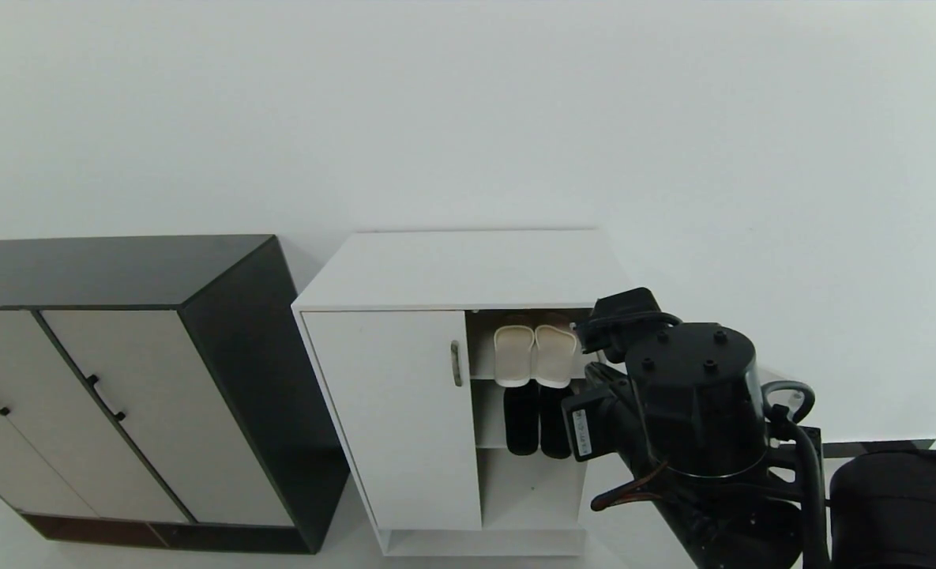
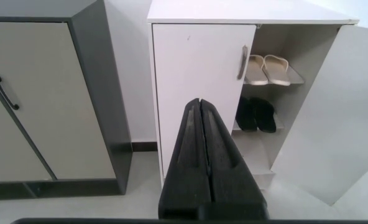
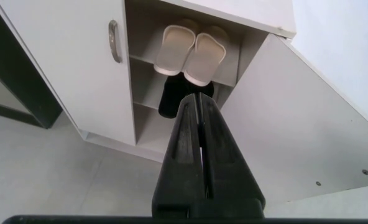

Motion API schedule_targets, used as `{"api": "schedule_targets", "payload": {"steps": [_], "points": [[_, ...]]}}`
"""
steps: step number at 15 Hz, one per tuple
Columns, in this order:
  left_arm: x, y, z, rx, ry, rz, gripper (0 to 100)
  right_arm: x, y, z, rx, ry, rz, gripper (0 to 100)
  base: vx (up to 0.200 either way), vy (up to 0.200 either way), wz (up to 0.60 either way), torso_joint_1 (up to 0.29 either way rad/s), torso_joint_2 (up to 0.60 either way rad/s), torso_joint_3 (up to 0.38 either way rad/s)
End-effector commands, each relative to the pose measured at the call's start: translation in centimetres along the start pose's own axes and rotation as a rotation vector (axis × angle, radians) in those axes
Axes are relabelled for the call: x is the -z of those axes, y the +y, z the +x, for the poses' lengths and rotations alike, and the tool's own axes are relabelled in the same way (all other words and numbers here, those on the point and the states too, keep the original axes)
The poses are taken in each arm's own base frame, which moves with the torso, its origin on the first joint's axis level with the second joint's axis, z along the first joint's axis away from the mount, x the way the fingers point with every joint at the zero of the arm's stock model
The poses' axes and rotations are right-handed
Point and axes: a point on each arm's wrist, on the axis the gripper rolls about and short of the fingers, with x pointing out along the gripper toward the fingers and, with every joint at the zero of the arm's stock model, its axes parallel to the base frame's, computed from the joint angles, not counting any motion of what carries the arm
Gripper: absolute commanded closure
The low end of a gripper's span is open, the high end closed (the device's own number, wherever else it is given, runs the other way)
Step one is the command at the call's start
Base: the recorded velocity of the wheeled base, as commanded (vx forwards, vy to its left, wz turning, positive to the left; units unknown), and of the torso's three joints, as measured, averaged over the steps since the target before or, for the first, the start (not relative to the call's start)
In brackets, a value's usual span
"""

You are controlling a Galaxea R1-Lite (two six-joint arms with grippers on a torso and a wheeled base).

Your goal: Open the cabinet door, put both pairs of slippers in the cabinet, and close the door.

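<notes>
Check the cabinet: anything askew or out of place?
Nothing spilled or damaged. White slippers on the top shelf and black slippers on the shelf below sit paired and straight, but both seem to overhang the shelf fronts and might catch the open door when it swings shut.

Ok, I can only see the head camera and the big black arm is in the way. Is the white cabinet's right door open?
Observer: Yes. In the right wrist view the right door of the white cabinet stands swung wide open.
Operator: Is the right gripper holding a slipper?
Observer: No. The right gripper is shut on nothing, out in front of the black slippers on their shelf.
</notes>
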Motion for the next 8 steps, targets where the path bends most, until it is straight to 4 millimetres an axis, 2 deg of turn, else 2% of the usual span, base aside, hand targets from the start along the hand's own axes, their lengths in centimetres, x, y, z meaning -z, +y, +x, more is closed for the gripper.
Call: {"api": "schedule_targets", "payload": {"steps": [1, 7, 8], "points": [[0.0, 0.0, 0.0, 0.000, 0.000, -0.001, 100, 0.0, 0.0, 0.0, 0.000, 0.001, -0.001, 100, 0.000, 0.000, -0.60, 0.007, 0.00, 0.007], [0.0, 0.0, 0.0, 0.000, 0.000, -0.001, 100, -0.1, -0.7, 0.7, 0.031, 0.002, 0.008, 100, 0.000, 0.000, -0.60, 0.003, 0.00, 0.002], [0.0, 0.0, 0.0, 0.000, 0.000, -0.001, 100, -0.4, -1.7, 1.6, 0.072, 0.003, 0.011, 100, 0.000, 0.000, -0.60, 0.007, 0.00, 0.002]]}}
